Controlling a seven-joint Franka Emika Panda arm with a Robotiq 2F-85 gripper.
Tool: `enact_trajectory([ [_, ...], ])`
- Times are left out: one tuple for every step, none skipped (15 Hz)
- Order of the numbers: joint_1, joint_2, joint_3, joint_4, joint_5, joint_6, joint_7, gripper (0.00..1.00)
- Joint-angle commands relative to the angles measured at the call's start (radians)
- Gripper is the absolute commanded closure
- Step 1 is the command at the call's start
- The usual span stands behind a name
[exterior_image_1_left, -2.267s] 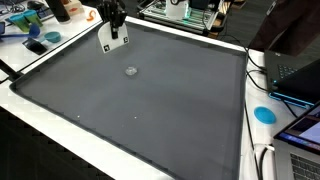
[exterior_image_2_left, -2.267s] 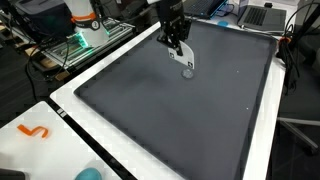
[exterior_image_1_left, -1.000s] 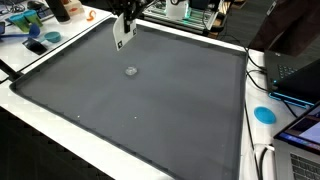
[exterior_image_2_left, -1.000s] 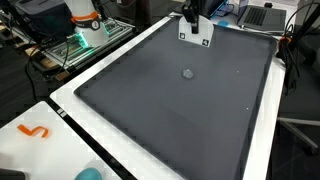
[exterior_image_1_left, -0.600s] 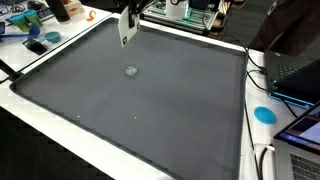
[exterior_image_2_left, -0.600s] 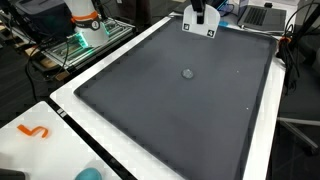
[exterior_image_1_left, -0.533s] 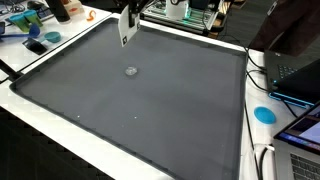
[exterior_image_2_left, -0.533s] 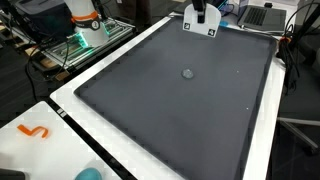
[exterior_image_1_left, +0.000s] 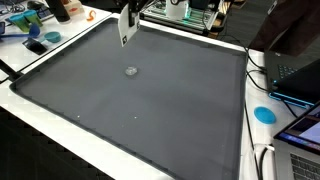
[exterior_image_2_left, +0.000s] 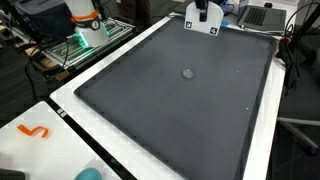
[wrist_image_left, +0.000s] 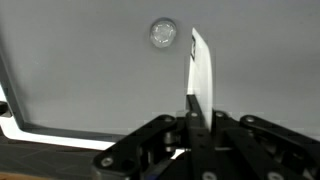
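My gripper (exterior_image_1_left: 127, 14) is shut on a thin white card (exterior_image_1_left: 125, 32), held edge-down high above the far side of the dark grey mat (exterior_image_1_left: 150, 110). In the wrist view the card (wrist_image_left: 201, 72) sticks out from between the closed fingers (wrist_image_left: 196, 108). The card also shows in an exterior view (exterior_image_2_left: 201, 26) near the mat's far edge. A small round clear disc (exterior_image_1_left: 131, 71) lies flat on the mat, apart from the gripper; it shows in the wrist view (wrist_image_left: 163, 34) and in an exterior view (exterior_image_2_left: 187, 73).
The mat sits in a white-framed table (exterior_image_1_left: 60, 140). A blue round object (exterior_image_1_left: 264, 114) and laptops (exterior_image_1_left: 295, 75) are at one side. Clutter with blue items (exterior_image_1_left: 35, 45) is at a far corner. An orange hook shape (exterior_image_2_left: 33, 131) lies on a separate white table.
The gripper has lifted the card it already held higher and carried it sideways; in the last half second it barely moves.
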Motion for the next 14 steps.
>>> enact_trajectory([
  [-0.011,0.032,-0.008,0.009,0.010,0.006,-0.010,0.99],
  [-0.019,0.044,-0.012,0.007,0.034,0.015,-0.027,0.99],
  [-0.026,0.055,-0.014,-0.002,0.051,0.023,-0.041,0.99],
  [-0.032,0.067,-0.017,-0.005,0.069,0.029,-0.053,0.99],
  [-0.038,0.082,-0.019,-0.008,0.084,0.036,-0.060,0.99],
  [-0.045,0.095,-0.017,-0.013,0.109,0.046,-0.080,0.99],
  [-0.052,0.109,-0.014,-0.015,0.132,0.055,-0.102,0.99],
  [-0.058,0.124,-0.010,-0.018,0.159,0.063,-0.131,0.99],
  [-0.063,0.137,-0.008,-0.020,0.177,0.074,-0.154,0.99],
  [-0.066,0.149,-0.006,-0.024,0.196,0.083,-0.171,0.99],
  [-0.068,0.157,-0.006,-0.032,0.201,0.105,-0.186,0.99],
  [-0.068,0.165,-0.006,-0.038,0.206,0.116,-0.194,0.99],
  [-0.069,0.174,-0.007,-0.043,0.204,0.131,-0.202,0.99],
  [-0.067,0.183,-0.011,-0.050,0.193,0.157,-0.197,0.99],
])
